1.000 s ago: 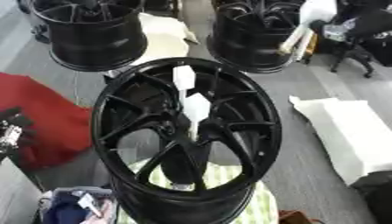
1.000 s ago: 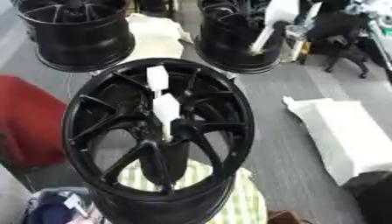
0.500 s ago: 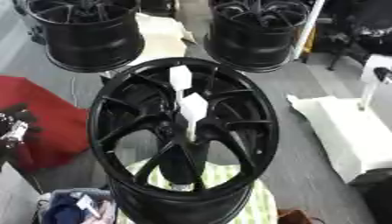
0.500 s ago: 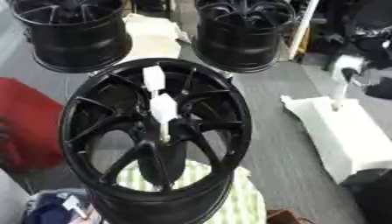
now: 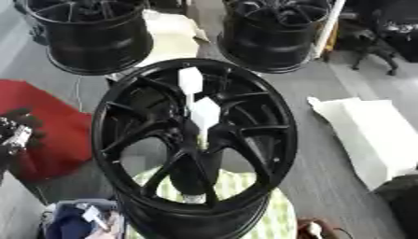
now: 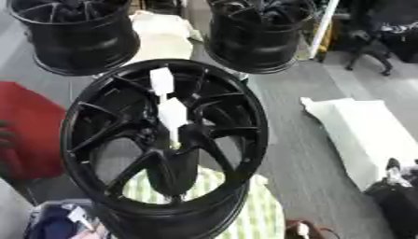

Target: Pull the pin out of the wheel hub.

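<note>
Hands first: your left hand (image 5: 15,135) sits at the left edge over the red cloth (image 5: 51,133), fingers unclear, I cannot tell. Centre, the white pin (image 5: 202,113) stands in the black wheel hub (image 5: 196,144). Right hand (image 6: 395,173) barely shows, lower right.

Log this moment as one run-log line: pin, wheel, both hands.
pin: white, in hub | wheel: black, nearest, on green-checked cloth | left hand: left edge, off wheel | right hand: right edge, off wheel
</note>
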`<state>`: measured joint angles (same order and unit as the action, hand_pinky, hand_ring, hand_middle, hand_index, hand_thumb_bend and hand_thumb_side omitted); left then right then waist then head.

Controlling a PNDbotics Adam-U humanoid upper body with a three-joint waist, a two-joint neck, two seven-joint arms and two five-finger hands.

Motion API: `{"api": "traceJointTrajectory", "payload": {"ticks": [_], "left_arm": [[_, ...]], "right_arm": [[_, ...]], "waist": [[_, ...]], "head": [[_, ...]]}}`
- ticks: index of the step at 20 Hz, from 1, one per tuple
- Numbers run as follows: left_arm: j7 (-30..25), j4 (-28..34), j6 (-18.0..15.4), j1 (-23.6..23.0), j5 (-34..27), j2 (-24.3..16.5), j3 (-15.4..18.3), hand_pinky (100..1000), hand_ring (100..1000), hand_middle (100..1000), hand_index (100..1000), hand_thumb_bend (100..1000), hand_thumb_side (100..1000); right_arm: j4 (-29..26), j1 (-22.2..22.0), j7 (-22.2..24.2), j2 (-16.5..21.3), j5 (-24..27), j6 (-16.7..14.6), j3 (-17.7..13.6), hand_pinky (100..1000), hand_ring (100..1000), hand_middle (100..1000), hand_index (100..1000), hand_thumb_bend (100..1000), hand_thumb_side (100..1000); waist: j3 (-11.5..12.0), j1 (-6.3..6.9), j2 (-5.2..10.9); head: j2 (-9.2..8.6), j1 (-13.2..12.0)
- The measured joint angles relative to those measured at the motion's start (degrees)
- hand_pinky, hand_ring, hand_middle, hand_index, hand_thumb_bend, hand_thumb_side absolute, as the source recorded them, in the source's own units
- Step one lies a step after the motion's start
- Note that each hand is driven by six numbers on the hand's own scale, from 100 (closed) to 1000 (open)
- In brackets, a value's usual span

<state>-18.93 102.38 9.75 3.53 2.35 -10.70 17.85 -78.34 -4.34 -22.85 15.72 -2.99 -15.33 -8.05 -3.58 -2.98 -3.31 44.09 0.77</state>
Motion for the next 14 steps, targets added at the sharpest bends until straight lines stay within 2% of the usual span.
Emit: {"api": "traceJointTrajectory", "payload": {"ticks": [6,14], "left_arm": [[-0.31,0.00,-0.04,0.52,-0.11,0.03,-0.37,640,654,650,882,212,495],[-0.23,0.01,-0.06,0.52,-0.35,0.05,-0.41,638,649,646,879,205,493]], "right_arm": [[-3.26,1.55,3.40,-2.00,3.40,-1.99,5.57,690,673,701,864,224,439],[-4.17,2.02,6.31,-2.50,6.08,-1.54,8.49,683,651,678,858,207,438]], "waist": [[0.21,-0.05,-0.75],[0.55,-0.32,-0.80]], "head": [[-0.40,0.42],[-0.45,0.56]]}}
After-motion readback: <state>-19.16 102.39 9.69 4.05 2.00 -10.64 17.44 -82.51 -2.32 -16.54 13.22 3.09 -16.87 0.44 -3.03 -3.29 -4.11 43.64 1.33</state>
